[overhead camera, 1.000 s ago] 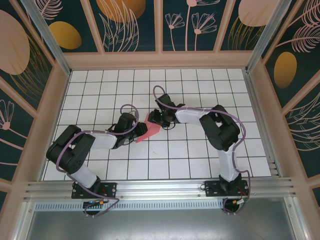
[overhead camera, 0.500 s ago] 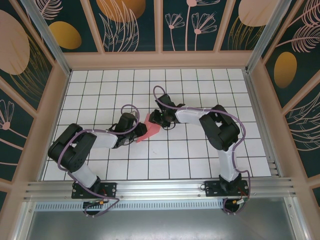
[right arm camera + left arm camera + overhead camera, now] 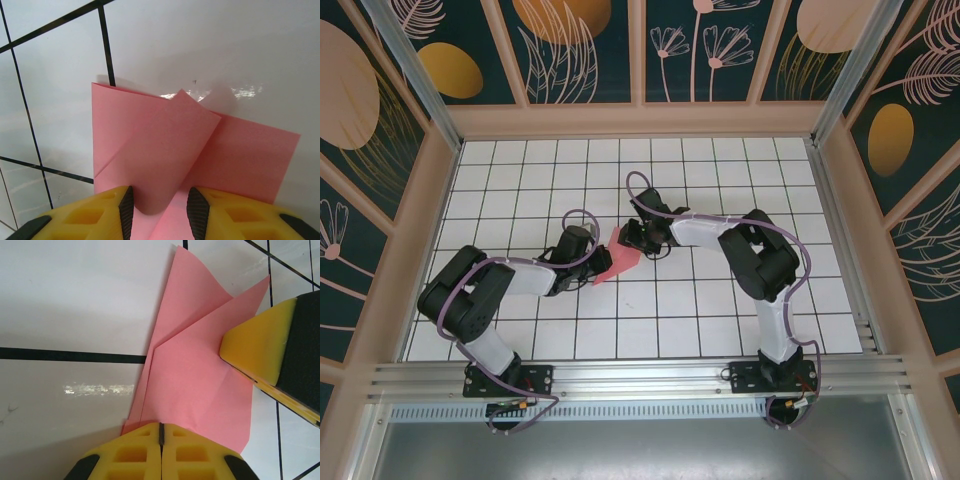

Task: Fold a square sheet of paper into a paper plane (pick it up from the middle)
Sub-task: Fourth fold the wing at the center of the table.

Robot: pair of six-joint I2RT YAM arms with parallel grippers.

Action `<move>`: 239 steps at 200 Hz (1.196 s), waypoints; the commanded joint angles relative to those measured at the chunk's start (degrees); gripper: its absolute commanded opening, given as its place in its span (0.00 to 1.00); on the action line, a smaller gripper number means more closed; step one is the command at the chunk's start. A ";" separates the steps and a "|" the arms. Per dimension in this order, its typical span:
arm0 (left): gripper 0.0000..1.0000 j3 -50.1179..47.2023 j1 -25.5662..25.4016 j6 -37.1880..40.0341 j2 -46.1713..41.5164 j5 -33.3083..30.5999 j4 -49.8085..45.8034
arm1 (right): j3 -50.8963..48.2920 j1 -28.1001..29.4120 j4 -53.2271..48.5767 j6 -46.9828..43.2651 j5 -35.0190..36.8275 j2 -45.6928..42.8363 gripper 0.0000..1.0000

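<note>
The salmon-pink sheet of paper [image 3: 619, 259] lies partly folded on the white grid table, between the two grippers. In the left wrist view the sheet of paper [image 3: 200, 390] shows diagonal creases and a raised flap. My left gripper [image 3: 161, 427] is shut, and its tips rest on the sheet's near edge. One yellow finger of the right gripper [image 3: 255, 345] is at the sheet's right edge. In the right wrist view a curled flap of the paper [image 3: 150, 145] loops up between the parted fingers of my right gripper [image 3: 160, 206], which is open. No finished paper plane is in view.
The gridded table [image 3: 720, 170] is boxed in by wooden-framed walls [image 3: 640, 118] at the back and on both sides. An aluminium rail [image 3: 640, 378] runs along the near edge by the arm bases. Both arms reach inward and meet near the middle.
The left arm's elbow has crept slightly to the right. The paper and both grippers keep their places.
</note>
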 commanded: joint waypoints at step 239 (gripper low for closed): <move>0.01 1.42 0.35 0.60 2.09 -1.59 -7.05 | 2.28 -2.02 -5.90 -7.29 2.11 1.09 0.46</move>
